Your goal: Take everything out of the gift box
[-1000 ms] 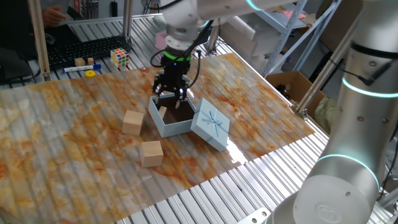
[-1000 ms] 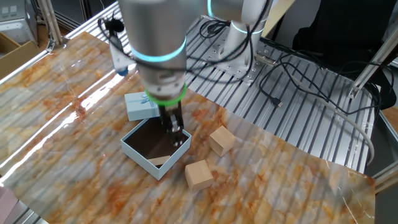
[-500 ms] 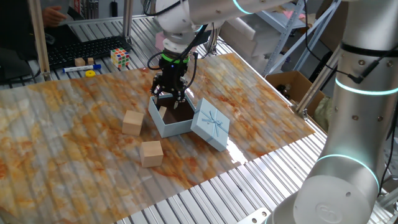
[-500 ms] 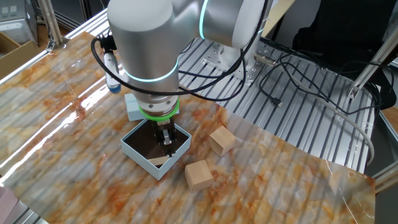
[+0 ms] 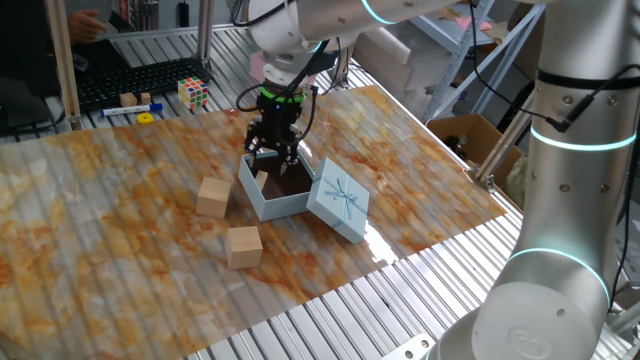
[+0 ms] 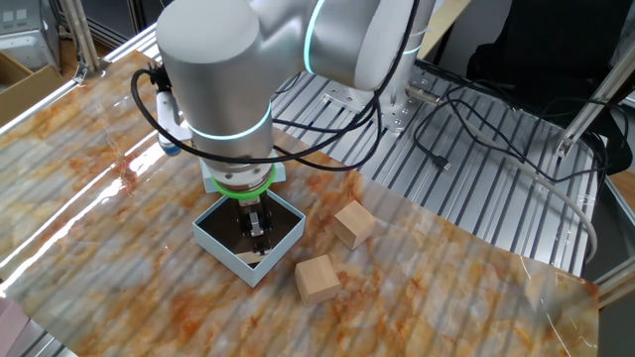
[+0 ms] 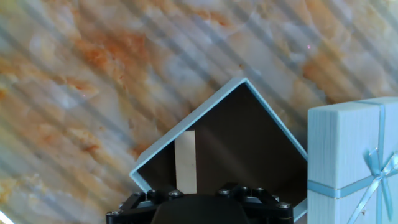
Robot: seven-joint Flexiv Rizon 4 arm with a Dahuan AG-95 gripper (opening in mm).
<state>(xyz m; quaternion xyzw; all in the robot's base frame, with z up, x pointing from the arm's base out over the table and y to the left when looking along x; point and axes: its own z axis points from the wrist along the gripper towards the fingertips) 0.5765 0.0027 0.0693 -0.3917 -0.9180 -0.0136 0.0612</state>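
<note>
The pale-blue gift box [image 5: 262, 205] stands open on the table, and its lid [image 5: 338, 200] leans against its right side. One tan wooden block [image 5: 262, 178] lies inside, against the left wall. It also shows in the hand view [image 7: 185, 163] and in the other fixed view [image 6: 248, 256]. My gripper [image 5: 273, 157] hangs inside the box [image 6: 226, 243], just beside that block, with its jaws apart and empty. In the other fixed view the gripper [image 6: 257, 226] reaches down into the dark interior. Two more blocks [image 5: 212, 196] [image 5: 243, 245] sit on the table outside the box.
A Rubik's cube [image 5: 194, 93], small blocks and a yellow piece [image 5: 146, 117] lie at the table's far edge. A brown carton [image 5: 470, 135] stands beyond the right edge. The lid [image 7: 348, 155] fills the right side of the hand view.
My gripper has shifted across the inside of the box toward the block in its corner and stays low. The blocks, box and lid have not moved.
</note>
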